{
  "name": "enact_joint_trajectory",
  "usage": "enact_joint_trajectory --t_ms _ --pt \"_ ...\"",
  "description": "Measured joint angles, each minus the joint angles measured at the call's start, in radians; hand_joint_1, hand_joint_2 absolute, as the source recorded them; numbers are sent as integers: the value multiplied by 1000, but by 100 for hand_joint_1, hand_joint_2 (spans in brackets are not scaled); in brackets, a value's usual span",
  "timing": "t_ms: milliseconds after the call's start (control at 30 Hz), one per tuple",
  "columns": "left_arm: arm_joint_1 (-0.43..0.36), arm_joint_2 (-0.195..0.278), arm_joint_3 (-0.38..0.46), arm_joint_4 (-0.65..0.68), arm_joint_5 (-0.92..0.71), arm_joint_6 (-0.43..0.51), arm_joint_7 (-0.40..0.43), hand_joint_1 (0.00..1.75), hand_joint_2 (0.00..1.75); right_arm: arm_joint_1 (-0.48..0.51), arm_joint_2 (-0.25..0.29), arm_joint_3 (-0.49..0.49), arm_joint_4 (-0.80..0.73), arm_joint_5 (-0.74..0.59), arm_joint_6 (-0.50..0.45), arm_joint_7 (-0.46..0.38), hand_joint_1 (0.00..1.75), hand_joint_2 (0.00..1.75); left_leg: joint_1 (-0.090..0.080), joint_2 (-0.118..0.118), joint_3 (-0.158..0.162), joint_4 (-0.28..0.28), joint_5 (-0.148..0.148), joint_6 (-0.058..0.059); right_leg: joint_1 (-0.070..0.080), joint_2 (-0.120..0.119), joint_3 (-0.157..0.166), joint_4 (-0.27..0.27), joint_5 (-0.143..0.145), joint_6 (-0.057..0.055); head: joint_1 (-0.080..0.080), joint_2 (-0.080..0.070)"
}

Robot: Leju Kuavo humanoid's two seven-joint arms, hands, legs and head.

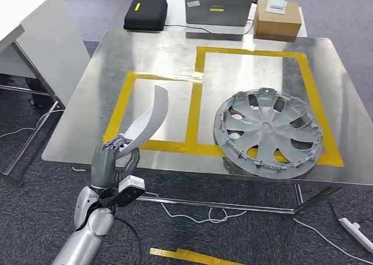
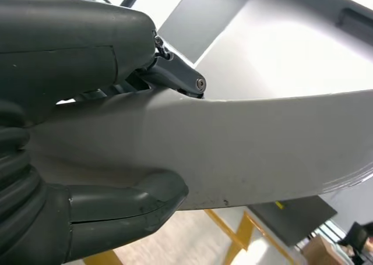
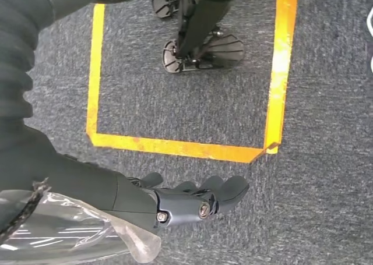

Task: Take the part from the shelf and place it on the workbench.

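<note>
The part [image 1: 151, 116] is a long, curved, pale grey-white piece of trim, narrow and gently bowed, widening a little toward its upper tip. From the head view it stands tilted up from the left hand [image 1: 108, 163], its free end leaning over the front-left corner of the workbench [image 1: 145, 55], above the left of two rectangles marked in yellow tape [image 1: 193, 102]; its lower end is at the table's front edge. Whether it touches the steel I cannot tell.

The left wrist view gives what the head view cannot: the part [image 2: 246, 148] close up, smooth and matte with a few tiny dark specks near one edge, running clean across the picture. There the left hand [image 2: 101, 137] is clamped on it, the thick thumb [image 2: 132, 204] pressed along one side and the darker fingers [image 2: 176, 76] over the other.

The right wrist view looks at the grey carpet [image 3: 330, 189] instead, where yellow floor tape [image 3: 176, 145] marks out a box. The right hand [image 3: 189, 201] hangs there with its fingers stretched out side by side, gripping nothing; a crumpled bit of clear plastic film [image 3: 79, 230] lies against its wrist.

On the bench's right rectangle a silver wheel cover [image 1: 267, 132] lies flat. Beyond the bench sit a black case [image 1: 145, 13], a laptop [image 1: 219, 4] and a cardboard box [image 1: 277, 19].
</note>
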Motion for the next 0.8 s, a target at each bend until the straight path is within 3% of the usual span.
enact_joint_trajectory --t_ms 67,133,200,233,267,300,333,400,467,567,800 --pt "-3 -1 -1 2 -1 0 4 175 175 2 0 0 0 2 0 0 0 175 3 5 6 2 -7 -9 -2 21 -1 -1 1 -13 -2 0" --pt "-11 -1 -1 4 -6 0 14 175 175 2 0 0 0 5 0 0 0 175 8 -33 -9 46 -41 -19 -5 40 3 -4 3 -26 -5 0" --pt "-23 0 -1 15 -17 2 34 175 175 -2 -1 0 0 11 1 0 0 175 11 -75 -69 172 -105 -23 -6 59 3 -5 3 -35 -9 0" --pt "-30 1 -1 24 -25 2 46 175 175 -4 -1 0 0 14 2 0 0 175 10 -82 -104 241 -131 -23 -5 68 4 -4 3 -37 -9 0" --pt "-38 1 -1 35 -36 2 60 175 175 -5 -1 0 0 17 4 1 0 175 10 -84 -129 286 -138 -22 -4 77 5 -4 2 -38 -9 0" --pt "-49 2 -1 48 -50 0 78 175 175 -5 -1 0 0 21 7 3 0 175 10 -85 -139 294 -125 -20 -3 86 7 -4 2 -39 -9 0" --pt "-65 2 -1 66 -69 -5 102 175 175 -5 -1 1 0 27 12 7 0 175 10 -86 -129 260 -91 -16 -2 93 9 -4 1 -39 -9 0" --pt "-112 0 -1 116 -101 -14 145 175 175 -6 -1 3 2 38 25 18 0 175 8 -93 -78 127 -8 -5 0 104 14 -2 -1 -35 -9 0" --pt "-158 -3 -1 168 -112 -16 159 175 175 -8 -1 6 2 43 32 23 0 175 7 -102 -41 30 27 -1 3 109 11 1 -4 -30 -8 0" --pt "-197 -10 0 223 -115 -11 158 175 175 -8 -4 7 3 44 34 26 0 175 6 -104 -37 10 27 -8 3 109 6 2 -5 -28 -7 0" --pt "-224 -17 1 286 -115 -4 158 175 175 -8 -5 8 3 45 37 26 0 175 0 -105 -39 10 27 2 -3 109 10 -9 1 -17 -8 0"
